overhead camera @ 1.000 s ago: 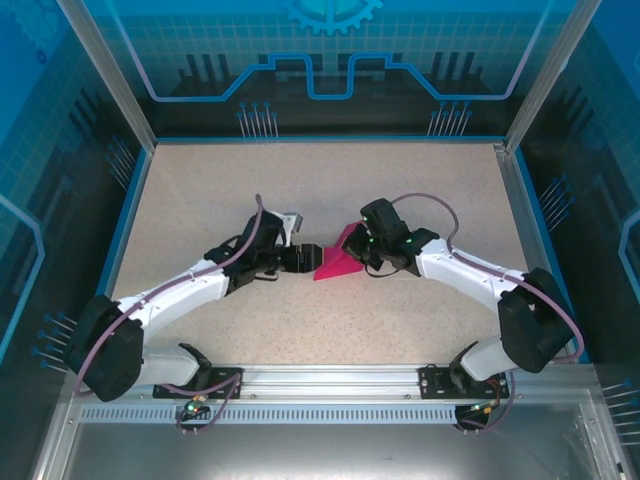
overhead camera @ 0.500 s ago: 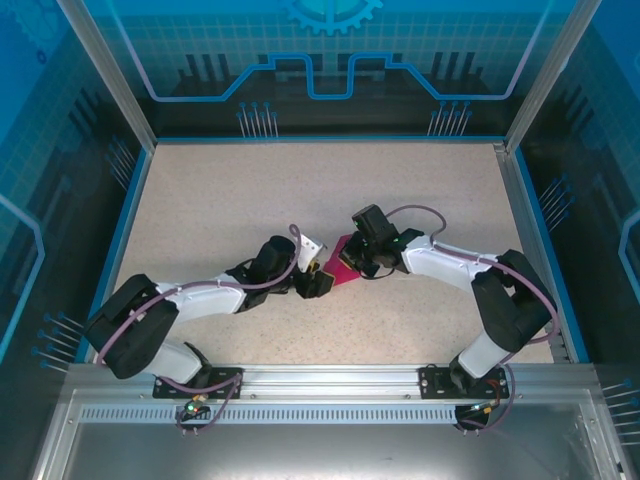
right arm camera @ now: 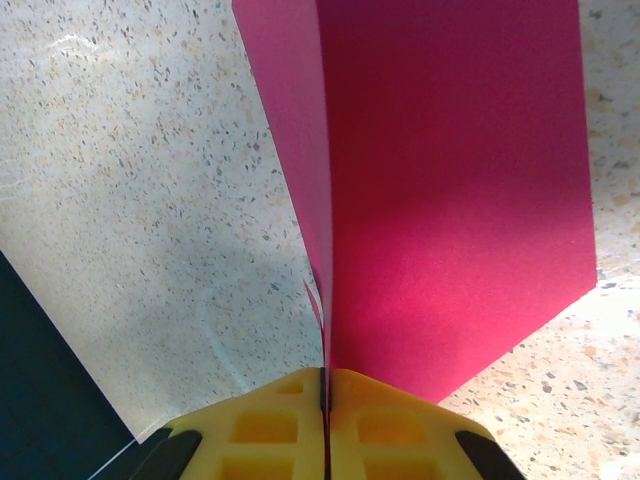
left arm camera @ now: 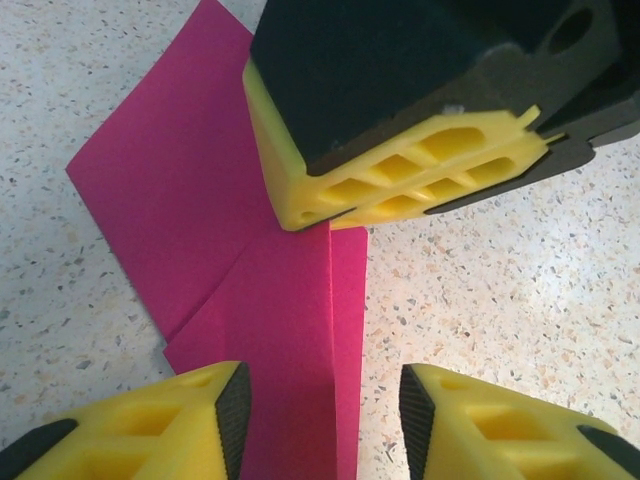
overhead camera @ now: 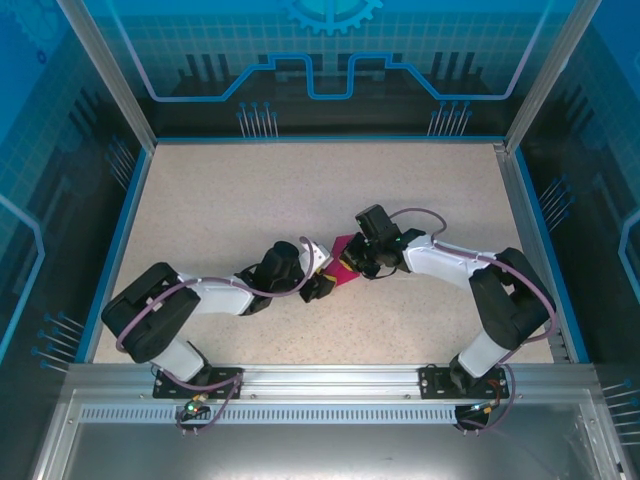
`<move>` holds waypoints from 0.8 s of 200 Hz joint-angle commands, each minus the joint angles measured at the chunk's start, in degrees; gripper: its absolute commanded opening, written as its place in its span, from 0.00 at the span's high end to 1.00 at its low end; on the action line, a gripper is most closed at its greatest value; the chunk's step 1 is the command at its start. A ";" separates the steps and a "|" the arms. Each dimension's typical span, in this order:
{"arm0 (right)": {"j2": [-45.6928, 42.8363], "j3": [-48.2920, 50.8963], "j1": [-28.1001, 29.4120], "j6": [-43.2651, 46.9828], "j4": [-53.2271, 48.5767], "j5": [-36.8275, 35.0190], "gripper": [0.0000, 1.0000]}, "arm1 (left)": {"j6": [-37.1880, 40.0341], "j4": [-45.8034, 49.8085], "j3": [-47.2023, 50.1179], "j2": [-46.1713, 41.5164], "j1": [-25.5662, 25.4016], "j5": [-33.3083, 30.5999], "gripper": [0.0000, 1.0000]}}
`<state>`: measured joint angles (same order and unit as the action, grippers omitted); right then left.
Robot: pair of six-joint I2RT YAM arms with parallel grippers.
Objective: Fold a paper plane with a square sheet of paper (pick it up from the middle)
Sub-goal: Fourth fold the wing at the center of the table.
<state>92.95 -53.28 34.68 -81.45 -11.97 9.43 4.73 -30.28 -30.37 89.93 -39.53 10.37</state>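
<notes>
Top external: speckled table (overhead camera: 220,200), blue walls (overhead camera: 330,60) — right hand (right arm camera: 325,385) pinches pink paper (right arm camera: 450,180), left hand (left arm camera: 322,385) half-open.

- A robotics lab test cell: a speckled tabletop (overhead camera: 250,200) boxed in by blue see-through panels (overhead camera: 330,60) printed with gear and circuit-line graphics
- Aluminium corner posts (overhead camera: 105,75) frame the enclosure
- The left arm (overhead camera: 215,295) and the right arm (overhead camera: 445,262) are bolted to a slotted metal rail (overhead camera: 330,385) at the near edge, with purple cables (overhead camera: 425,213) looping along them
</notes>
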 commanded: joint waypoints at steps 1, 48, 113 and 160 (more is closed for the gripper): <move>1.09 0.30 -0.82 -0.91 0.10 1.86 0.93 | 1.80 -2.87 0.75 1.58 -0.80 0.97 0.56; 1.18 0.15 -1.19 -1.34 -0.38 2.83 0.93 | 2.21 -4.64 1.01 3.66 -1.06 -0.92 0.62; 0.93 0.10 -1.72 -1.43 -0.94 3.78 0.90 | 2.34 -5.37 1.10 4.63 -1.16 -1.87 0.78; -0.45 0.62 -2.83 1.39 -1.92 3.95 0.69 | 0.94 -4.85 1.10 4.64 -1.13 -1.41 0.88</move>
<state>93.30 -53.28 33.19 -82.24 -12.03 12.53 6.13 -33.89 -30.04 93.86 -40.16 8.78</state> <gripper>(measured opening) 0.225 0.140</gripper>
